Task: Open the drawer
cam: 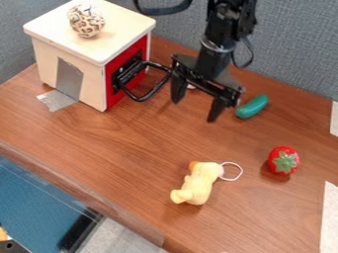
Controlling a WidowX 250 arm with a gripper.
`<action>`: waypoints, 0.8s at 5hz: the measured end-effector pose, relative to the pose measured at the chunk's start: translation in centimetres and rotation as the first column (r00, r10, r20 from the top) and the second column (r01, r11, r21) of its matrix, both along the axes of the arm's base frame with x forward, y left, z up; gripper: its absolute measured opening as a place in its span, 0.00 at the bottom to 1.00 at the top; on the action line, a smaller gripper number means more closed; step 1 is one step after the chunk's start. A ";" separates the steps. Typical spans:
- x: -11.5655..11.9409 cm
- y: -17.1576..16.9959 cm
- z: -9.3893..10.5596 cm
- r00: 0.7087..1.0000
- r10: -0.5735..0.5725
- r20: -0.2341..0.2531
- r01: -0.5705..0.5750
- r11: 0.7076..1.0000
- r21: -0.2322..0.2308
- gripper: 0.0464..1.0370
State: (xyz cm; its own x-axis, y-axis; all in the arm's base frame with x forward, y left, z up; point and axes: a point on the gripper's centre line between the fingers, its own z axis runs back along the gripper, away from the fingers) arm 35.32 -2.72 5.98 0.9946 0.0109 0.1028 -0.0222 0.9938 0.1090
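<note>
Well, my gripper (194,110) hangs over the wooden table (125,148), my two fingers spread apart; the red drawer front (112,76) is set in the side of the pale box (92,84), at the upper left; its black handle (140,98) loops out to just beside my finger nearer the box; dark markings cover the ball (86,21) on top, too small to read.

Below me I have a brown wood-grain table (125,148), with a cream box (94,81) standing at its back left, silver tape (57,100) at the box's foot. Across the right half I see a teal oblong toy (252,106), a red toy fruit (283,160), a yellow toy duck (198,185) and, at the edge, white strips (328,217).
</note>
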 end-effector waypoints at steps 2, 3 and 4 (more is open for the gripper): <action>3.2 3.3 -1.4 0.999 0.029 -0.034 -0.024 0.991 0.134 0.96; 4.3 5.3 -1.6 0.998 0.047 -0.047 -0.038 0.985 0.167 0.96; 4.4 6.6 -2.6 0.995 0.068 -0.072 -0.054 0.982 0.181 0.96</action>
